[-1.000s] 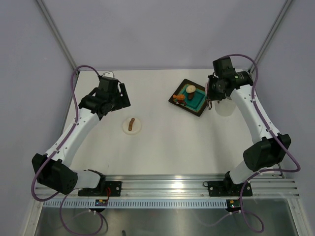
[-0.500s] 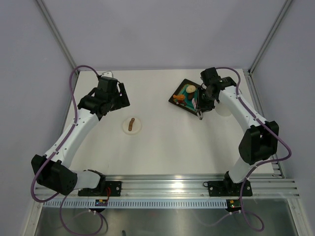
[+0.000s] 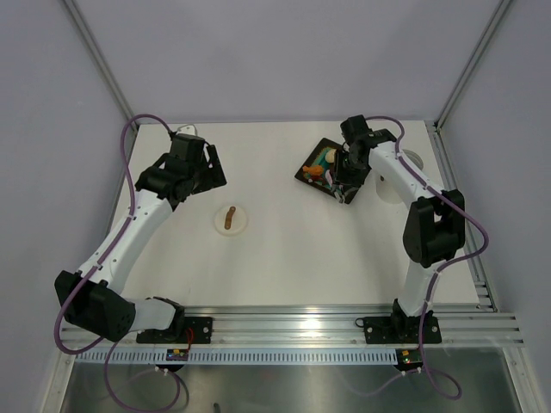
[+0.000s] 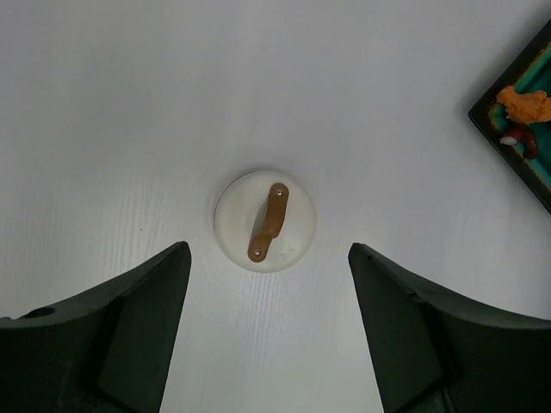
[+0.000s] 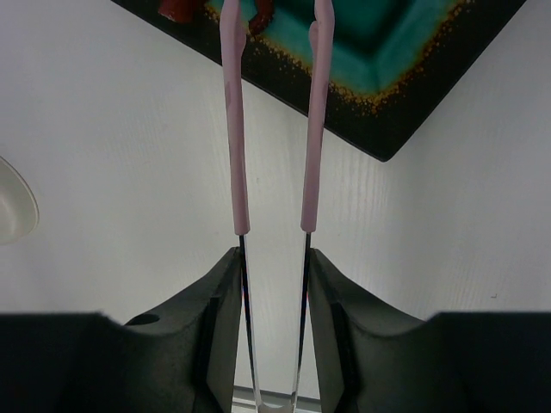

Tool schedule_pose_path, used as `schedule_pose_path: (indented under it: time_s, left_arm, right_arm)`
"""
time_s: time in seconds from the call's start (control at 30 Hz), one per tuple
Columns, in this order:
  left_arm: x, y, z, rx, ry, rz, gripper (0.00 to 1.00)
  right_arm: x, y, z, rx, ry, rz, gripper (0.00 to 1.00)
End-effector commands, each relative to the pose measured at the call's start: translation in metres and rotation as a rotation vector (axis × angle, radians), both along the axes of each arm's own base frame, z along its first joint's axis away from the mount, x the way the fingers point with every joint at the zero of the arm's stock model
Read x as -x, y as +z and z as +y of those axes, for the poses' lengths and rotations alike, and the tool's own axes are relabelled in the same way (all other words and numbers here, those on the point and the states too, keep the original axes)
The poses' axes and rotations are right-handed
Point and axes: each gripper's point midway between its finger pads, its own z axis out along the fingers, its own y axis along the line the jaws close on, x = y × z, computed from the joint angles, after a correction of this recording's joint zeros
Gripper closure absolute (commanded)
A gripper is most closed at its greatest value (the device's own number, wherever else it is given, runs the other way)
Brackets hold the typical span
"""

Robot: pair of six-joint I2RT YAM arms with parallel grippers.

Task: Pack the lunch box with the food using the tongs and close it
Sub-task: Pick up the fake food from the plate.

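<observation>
My right gripper [image 3: 349, 178] [image 5: 272, 258] is shut on the pale pink tongs [image 5: 234, 129], whose two arms stand apart. Their tips reach over the black tray [image 5: 405, 95] and flank a brown-red piece of food [image 5: 176, 9]. An orange piece [image 3: 316, 170] and a cream round one [image 3: 331, 156] also lie on the tray [image 3: 325, 142]. The white lunch box [image 3: 393, 191] stands right of the tray, partly behind the right arm. Its lid [image 4: 264, 220] [image 3: 230, 219], with the brown handle, lies flat on the table. My left gripper [image 4: 269, 327] [image 3: 211, 168] hovers open above it.
The left wrist view catches the tray's corner [image 4: 482, 116] at its right edge, with an orange piece [image 4: 527, 103] and a brown-red one [image 4: 523, 142]. The lid's rim [image 5: 13, 211] shows at the right wrist view's left edge. Grey walls enclose the white table.
The right arm swung left from above the lunch box to over the tray, carrying the tongs, whose arms have spread. The left arm has not moved.
</observation>
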Motion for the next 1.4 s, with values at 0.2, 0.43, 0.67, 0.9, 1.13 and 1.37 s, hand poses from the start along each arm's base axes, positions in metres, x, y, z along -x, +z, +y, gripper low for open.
schedule_pose_path:
  time_s: [0.2, 0.43, 0.67, 0.9, 1.13, 1.37]
  left_arm:
    - [-0.005, 0.014, 0.005, 0.006, 0.005, -0.058, 0.22]
    - [-0.007, 0.012, 0.007, 0.006, 0.011, -0.055, 0.22]
    - [-0.008, 0.009, 0.008, 0.005, 0.012, -0.046, 0.22]
    - [-0.007, 0.009, 0.011, 0.002, 0.019, -0.048, 0.22]
    - [-0.007, 0.01, 0.012, 0.008, 0.02, -0.048, 0.22]
    - [-0.005, 0.012, 0.013, 0.01, 0.024, -0.054, 0.22]
  right_arm:
    - [-0.039, 0.016, 0.002, 0.027, -0.04, -0.087, 0.59]
    - [-0.049, 0.012, -0.006, 0.083, -0.063, -0.088, 0.57]
    - [-0.054, 0.004, -0.007, 0.098, -0.064, -0.072, 0.56]
    - [-0.055, -0.006, -0.006, 0.105, -0.063, -0.051, 0.54]
    - [-0.06, -0.018, -0.005, 0.107, -0.06, -0.034, 0.54]
    - [-0.068, -0.031, -0.005, 0.115, -0.068, -0.019, 0.54]
